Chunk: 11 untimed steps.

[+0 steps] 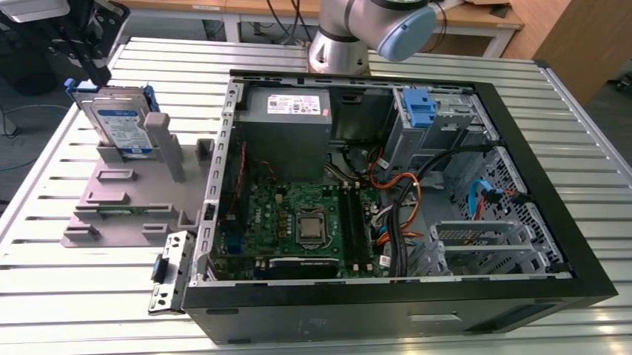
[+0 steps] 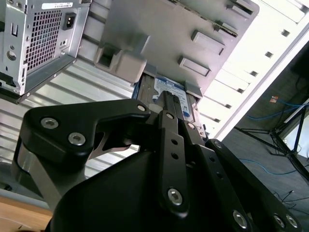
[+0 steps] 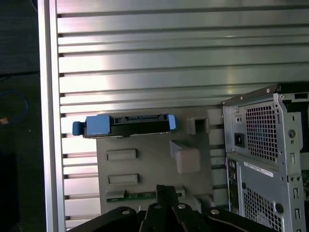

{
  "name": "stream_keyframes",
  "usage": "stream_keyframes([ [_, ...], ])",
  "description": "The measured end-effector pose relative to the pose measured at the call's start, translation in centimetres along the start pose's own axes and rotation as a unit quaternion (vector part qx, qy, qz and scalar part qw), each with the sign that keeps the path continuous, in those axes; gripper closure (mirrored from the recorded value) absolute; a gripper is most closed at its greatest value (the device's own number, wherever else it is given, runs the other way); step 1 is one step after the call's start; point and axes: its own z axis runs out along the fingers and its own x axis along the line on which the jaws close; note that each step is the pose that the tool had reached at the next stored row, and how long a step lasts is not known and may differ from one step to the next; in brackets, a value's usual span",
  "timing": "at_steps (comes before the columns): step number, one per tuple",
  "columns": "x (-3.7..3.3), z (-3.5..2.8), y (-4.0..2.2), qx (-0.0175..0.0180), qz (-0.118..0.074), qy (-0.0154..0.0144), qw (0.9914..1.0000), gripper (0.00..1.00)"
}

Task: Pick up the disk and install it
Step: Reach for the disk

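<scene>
Hovering above the grey holder (image 1: pixel 129 200) on my slatted tabletop (image 1: pixel 79 296), the gripper (image 3: pixel 164 191) hangs near the disk (image 1: pixel 120 122), which stands on edge in that holder, to the exterior view's left of the open computer case (image 1: pixel 582 244). I cannot tell how far the gripper is open.

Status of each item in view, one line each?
Silver hard drive in blue carrier: standing on edge in the grey plastic holder, not installed.
Black computer case: lying on its side, side panel off.
Blue plastic bracket: sitting in the case's drive bay.
Black pincer: short of the drive, not touching it.
</scene>
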Motion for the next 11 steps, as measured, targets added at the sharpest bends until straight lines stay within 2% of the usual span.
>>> stream_keyframes([
  [11, 0.94, 0.90, 2.01, 0.0000, 0.000, -0.0001, 1.00000, 0.89],
])
